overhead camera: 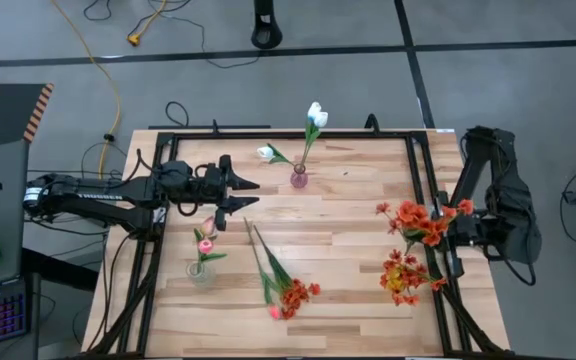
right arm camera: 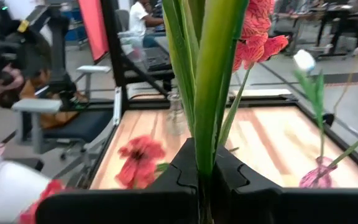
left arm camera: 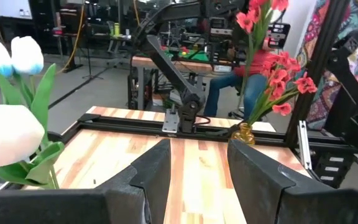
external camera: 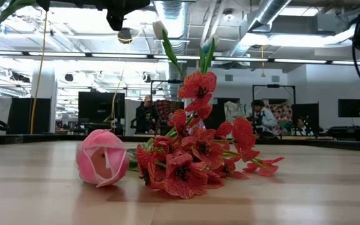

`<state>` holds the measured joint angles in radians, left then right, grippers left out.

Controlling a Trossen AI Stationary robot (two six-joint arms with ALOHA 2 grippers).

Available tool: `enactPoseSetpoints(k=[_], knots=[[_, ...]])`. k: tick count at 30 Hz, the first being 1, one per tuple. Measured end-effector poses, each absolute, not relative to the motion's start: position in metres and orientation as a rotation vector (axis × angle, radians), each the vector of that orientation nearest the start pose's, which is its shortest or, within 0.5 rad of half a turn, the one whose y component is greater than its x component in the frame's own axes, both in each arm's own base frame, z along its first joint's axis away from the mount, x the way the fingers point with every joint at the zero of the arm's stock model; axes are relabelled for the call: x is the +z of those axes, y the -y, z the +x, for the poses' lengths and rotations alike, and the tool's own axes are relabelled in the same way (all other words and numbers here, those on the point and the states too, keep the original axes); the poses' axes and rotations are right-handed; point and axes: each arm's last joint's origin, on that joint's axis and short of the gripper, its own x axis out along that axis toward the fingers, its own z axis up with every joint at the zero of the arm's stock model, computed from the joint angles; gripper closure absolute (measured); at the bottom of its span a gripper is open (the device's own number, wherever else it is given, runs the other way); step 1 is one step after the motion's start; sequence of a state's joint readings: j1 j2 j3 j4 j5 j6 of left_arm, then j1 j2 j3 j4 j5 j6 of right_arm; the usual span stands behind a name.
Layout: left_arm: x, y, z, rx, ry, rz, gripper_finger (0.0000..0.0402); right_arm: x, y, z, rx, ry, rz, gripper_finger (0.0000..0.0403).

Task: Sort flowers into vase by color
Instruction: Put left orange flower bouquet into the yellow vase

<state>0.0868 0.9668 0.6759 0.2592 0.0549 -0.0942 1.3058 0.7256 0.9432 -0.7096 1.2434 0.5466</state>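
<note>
My right gripper (overhead camera: 451, 228) is at the table's right edge, shut on a bunch of red-orange flowers (overhead camera: 418, 218). Just nearer, a second red-orange bunch (overhead camera: 403, 277) stands in an amber vase (left arm camera: 243, 132). White tulips (overhead camera: 315, 115) stand in a pink vase (overhead camera: 298, 179) at the far middle. Pink tulips (overhead camera: 206, 241) stand in a clear vase (overhead camera: 200, 271) at the near left. A red-orange bunch (external camera: 192, 159) and a pink tulip (external camera: 102, 157) lie flat on the table's near middle. My left gripper (overhead camera: 251, 195) hovers open left of the pink vase, touching nothing. My right gripper pinches the green stems and leaves (right arm camera: 204, 146) of the red-orange bunch between its two fingers (right arm camera: 232, 171). The fingers come roughly level from the table's right side. The blooms (right arm camera: 257, 28) stick up above the fingertips, and the bunch is held clear of the table.
A black metal frame (overhead camera: 420, 170) runs round the tabletop. Bare wood lies between the pink vase and the right-hand flowers. People sit at desks in the room beyond the table (external camera: 264, 115).
</note>
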Motion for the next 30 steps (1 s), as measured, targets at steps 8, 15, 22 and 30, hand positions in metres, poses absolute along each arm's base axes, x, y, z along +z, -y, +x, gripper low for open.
enactPoseSetpoints(k=[8, 15, 22, 30], knots=[[0.305, -0.018, 0.218, 0.052, -0.028, -0.138, 0.0256, 0.348, -0.113, 0.052, 0.049, -0.168, 0.111, 0.0367], [0.305, -0.018, 0.218, 0.052, -0.027, -0.148, 0.0256, 0.337, -0.137, 0.056, 0.018, -0.177, 0.048, 0.0367], [0.305, -0.018, 0.218, 0.052, -0.028, -0.149, 0.0256, 0.320, -0.152, 0.060, -0.036, -0.191, 0.031, 0.0367], [0.305, -0.018, 0.218, 0.052, -0.027, -0.149, 0.0256, 0.308, -0.157, 0.061, -0.087, -0.188, 0.047, 0.0366]])
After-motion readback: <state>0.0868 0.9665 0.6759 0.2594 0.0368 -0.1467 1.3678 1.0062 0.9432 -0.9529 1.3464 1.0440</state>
